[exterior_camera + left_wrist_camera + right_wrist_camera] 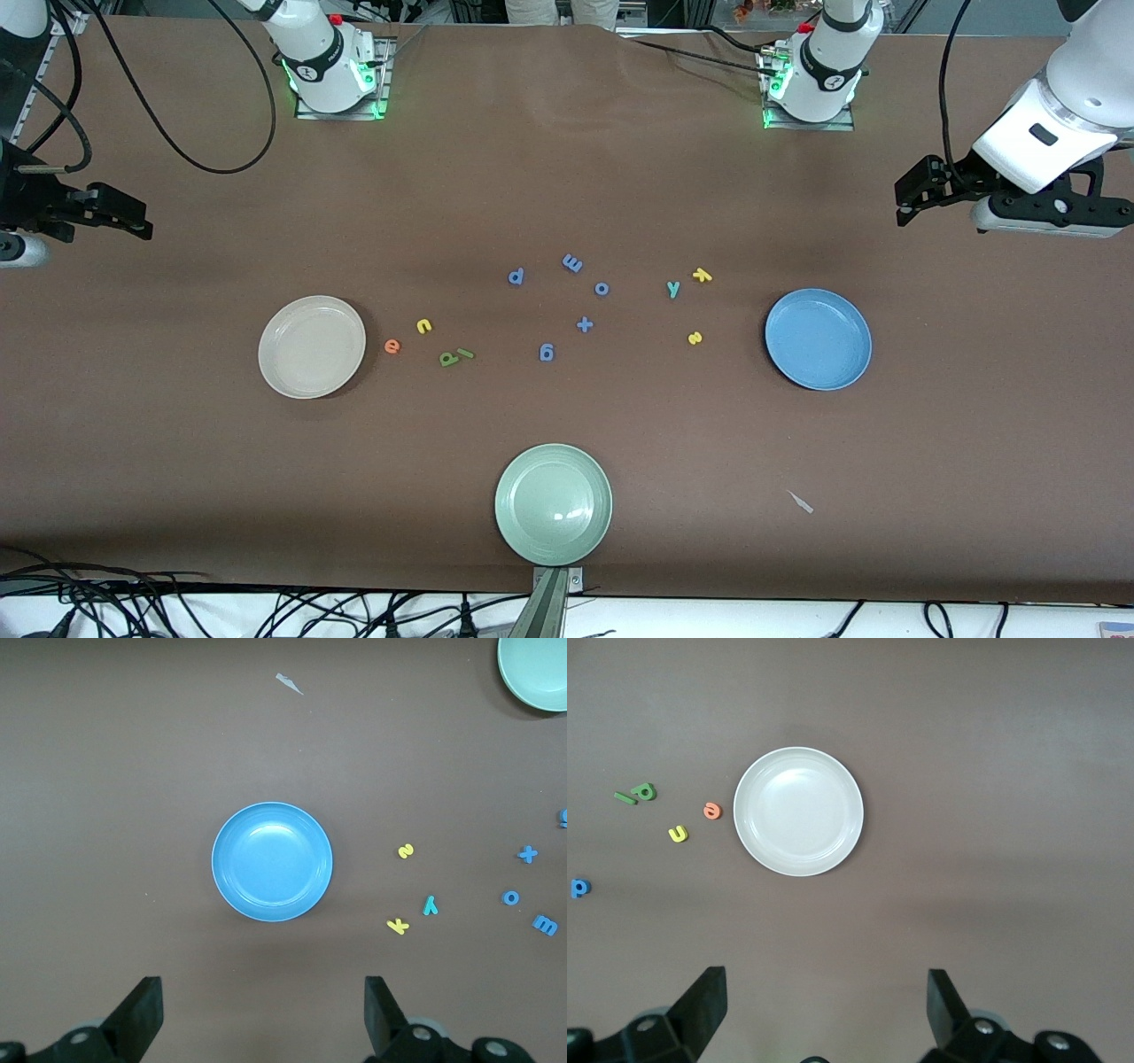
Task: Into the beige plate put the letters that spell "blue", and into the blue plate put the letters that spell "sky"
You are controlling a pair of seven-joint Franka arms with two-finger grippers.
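The empty beige plate (311, 346) (798, 811) lies toward the right arm's end. Beside it are an orange e (392, 346) (712, 811), a yellow u (424, 326), a green b (449, 358) and a thin green l (465, 354). Toward the left arm's end sits the empty blue plate (818, 339) (272, 861), with a yellow s (695, 338) (405, 850), a teal y (673, 288) and a yellow k (702, 276) beside it. My left gripper (905, 197) (263, 1010) hangs open and empty above that end. My right gripper (133, 217) (827, 1005) hangs open and empty above its own end.
Several small blue letters and a blue plus sign (584, 324) lie scattered between the two letter groups. A pale green plate (553, 503) sits at the table edge nearest the front camera. A small pale scrap (801, 502) lies nearer the camera than the blue plate.
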